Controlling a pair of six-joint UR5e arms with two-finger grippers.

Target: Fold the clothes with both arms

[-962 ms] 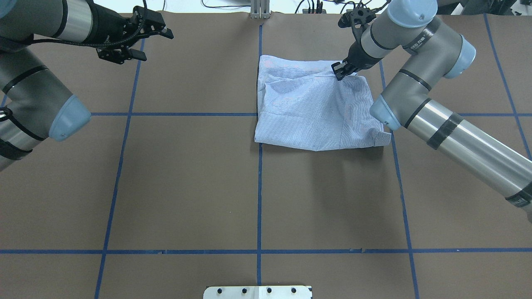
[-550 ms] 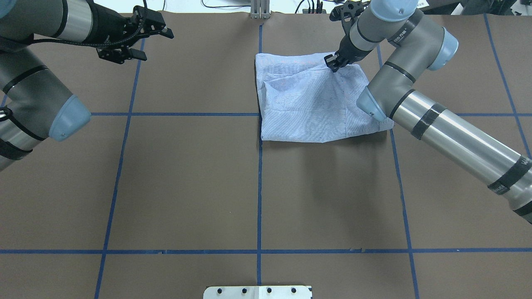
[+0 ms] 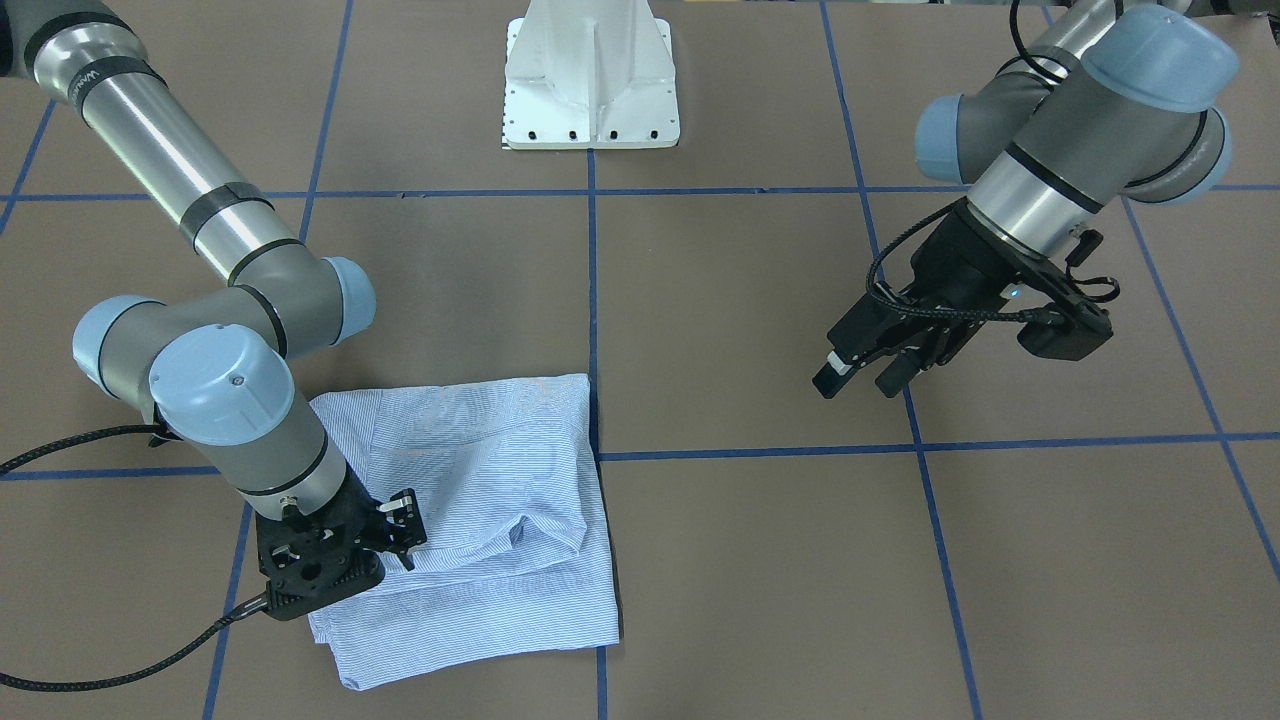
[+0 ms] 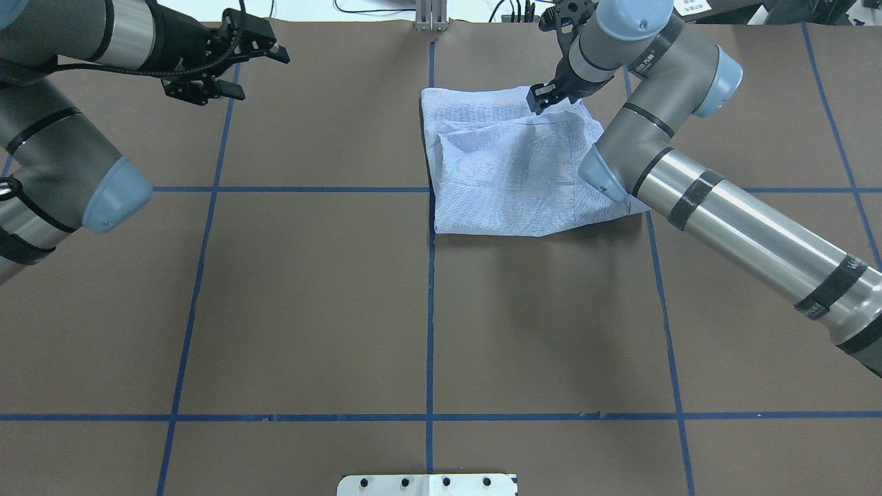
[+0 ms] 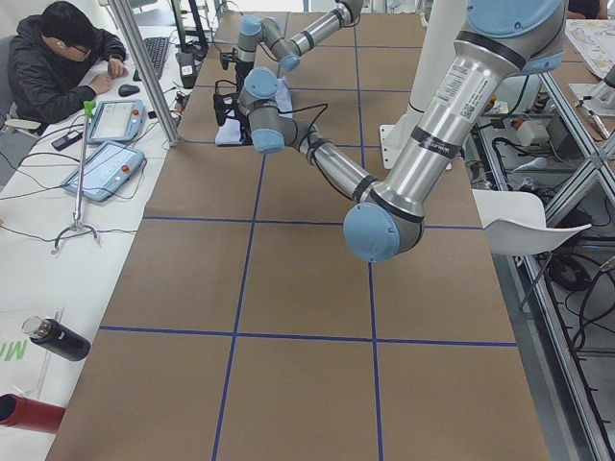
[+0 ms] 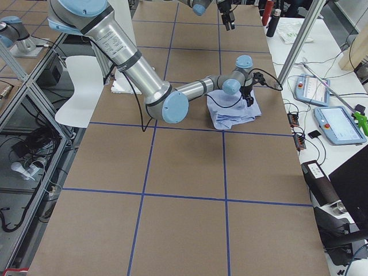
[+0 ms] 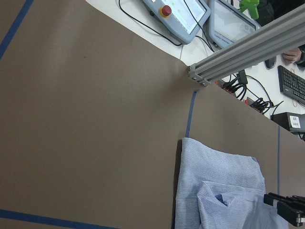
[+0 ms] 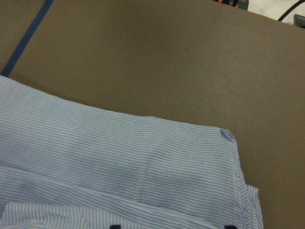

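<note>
The light blue striped shirt (image 4: 503, 165) lies folded into a rough square on the brown table, right of the centre line near the far edge. It also shows in the front view (image 3: 480, 470) and in both wrist views (image 7: 224, 191) (image 8: 119, 152). My right gripper (image 4: 541, 100) (image 3: 400, 532) is just above the shirt, short of its far edge, jaws apart. Its two fingertips (image 8: 114, 225) show spread at the bottom of the right wrist view, just above the fabric. My left gripper (image 4: 255, 72) (image 3: 860, 378) is open and empty, held above the table at the far left, well away from the shirt.
Blue tape lines (image 4: 430, 310) divide the brown table into squares. The white pedestal base (image 3: 590, 80) stands at the robot's edge. An aluminium post (image 4: 431, 14) and cables stand at the far edge. An operator (image 5: 58, 58) sits at a side desk with tablets.
My right gripper moved toward the far edge and toward the centre line. The shirt shifted with it, and its near edge drew farther away. The left arm stayed still.
</note>
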